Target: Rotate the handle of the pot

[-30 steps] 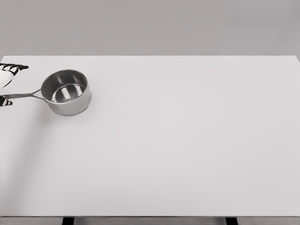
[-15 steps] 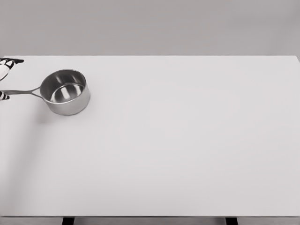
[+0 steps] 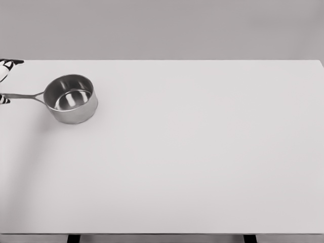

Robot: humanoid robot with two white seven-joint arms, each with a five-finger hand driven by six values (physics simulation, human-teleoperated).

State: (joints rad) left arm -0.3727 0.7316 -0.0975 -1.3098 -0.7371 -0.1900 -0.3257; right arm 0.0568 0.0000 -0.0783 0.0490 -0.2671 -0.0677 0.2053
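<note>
Pot: a shiny metal pot is sitting upright on the table, close to the left edge and nearer the far edge than the near one. It is open on top and you can see its flat bottom inside.

Handle: a thin metal handle is sticking out of the pot toward the left edge of the table. It is lying almost level and is reaching right to the side of the picture.

Left hand: only a tiny bit of it is peeking in at the left edge of the table. One dark fingertip is pointing out above the handle, and another small striped bit is sitting right at the end of the handle. It is looking like the fingers are on both sides of the handle's tip, but so little is showing that I cannot tell if the hand is pinching it or staying loose.

Table: a big white table is filling most of the view, under a plain grey wall.
</note>
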